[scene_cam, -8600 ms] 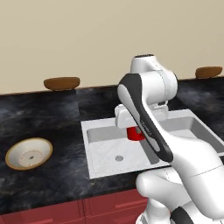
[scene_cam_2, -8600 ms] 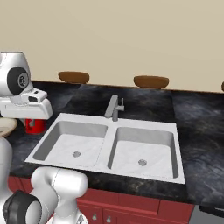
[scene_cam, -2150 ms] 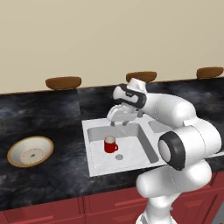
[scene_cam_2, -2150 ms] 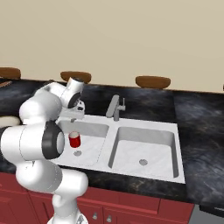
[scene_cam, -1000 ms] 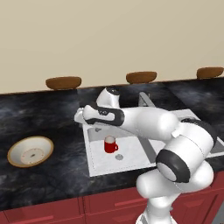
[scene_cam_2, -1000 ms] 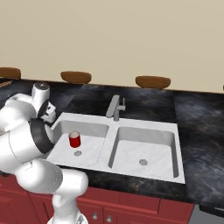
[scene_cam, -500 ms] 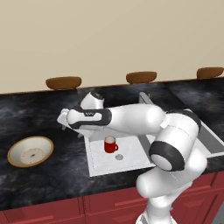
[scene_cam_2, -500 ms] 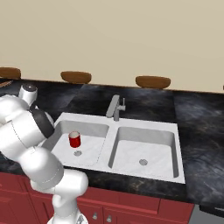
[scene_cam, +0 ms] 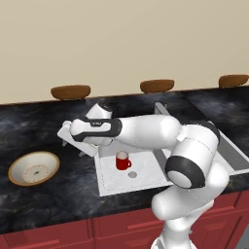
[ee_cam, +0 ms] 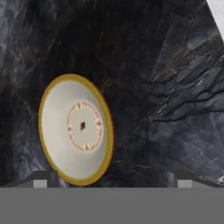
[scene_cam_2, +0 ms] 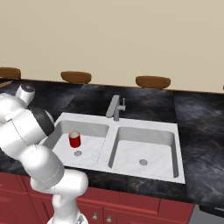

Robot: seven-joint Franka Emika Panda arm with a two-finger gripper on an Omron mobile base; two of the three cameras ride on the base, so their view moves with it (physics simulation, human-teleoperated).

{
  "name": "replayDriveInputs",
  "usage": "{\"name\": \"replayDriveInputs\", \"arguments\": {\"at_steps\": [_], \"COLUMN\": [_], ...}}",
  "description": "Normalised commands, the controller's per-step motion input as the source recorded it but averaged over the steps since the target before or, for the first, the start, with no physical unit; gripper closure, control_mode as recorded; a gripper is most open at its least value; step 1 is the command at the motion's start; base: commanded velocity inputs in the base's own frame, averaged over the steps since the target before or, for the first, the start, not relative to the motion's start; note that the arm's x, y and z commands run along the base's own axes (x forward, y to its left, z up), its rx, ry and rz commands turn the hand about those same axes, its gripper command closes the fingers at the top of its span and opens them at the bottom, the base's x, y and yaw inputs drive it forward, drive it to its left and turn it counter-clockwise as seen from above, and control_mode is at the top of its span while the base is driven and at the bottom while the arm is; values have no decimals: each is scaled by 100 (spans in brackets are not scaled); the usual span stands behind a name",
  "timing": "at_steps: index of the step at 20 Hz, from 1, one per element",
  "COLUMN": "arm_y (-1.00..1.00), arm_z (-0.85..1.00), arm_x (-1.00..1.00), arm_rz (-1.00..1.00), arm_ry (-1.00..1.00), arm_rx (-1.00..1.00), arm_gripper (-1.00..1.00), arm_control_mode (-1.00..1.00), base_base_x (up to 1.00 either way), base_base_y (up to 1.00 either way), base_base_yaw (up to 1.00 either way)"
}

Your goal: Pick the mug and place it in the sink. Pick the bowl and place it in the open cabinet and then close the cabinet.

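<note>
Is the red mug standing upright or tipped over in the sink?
Upright: the mug stands on the sink floor, its open top facing up.

Hand (scene_cam: 73, 141) now nearer bowl (scene_cam: 34, 168)

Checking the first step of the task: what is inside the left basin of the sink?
The red mug stands upright in the left basin of the sink, beside the round drain. The arm covers that basin's far left corner in the left base view.
</note>
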Motion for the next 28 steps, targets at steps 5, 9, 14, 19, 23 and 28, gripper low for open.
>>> {"name": "replayDriveInputs", "arguments": {"at_steps": [5, 9, 14, 19, 23, 28], "arm_y": [17, 34, 41, 27, 21, 36], "arm_z": [-35, -31, -38, -39, -32, -22], "arm_x": [-13, 0, 0, 0, 0, 3], "arm_rz": [0, 0, 0, 0, -1, -2], "arm_ry": [-1, 0, 0, 0, 0, -1], "arm_rx": [0, 2, 7, 4, 0, 0], "arm_gripper": [-100, -100, -100, -100, -100, -100], "arm_control_mode": [-100, -100, -100, -100, -100, -100], "base_base_x": [0, 0, 0, 0, 0, 0], "base_base_y": [0, 0, 0, 0, 0, 0], "base_base_yaw": [0, 0, 0, 0, 0, 0]}}
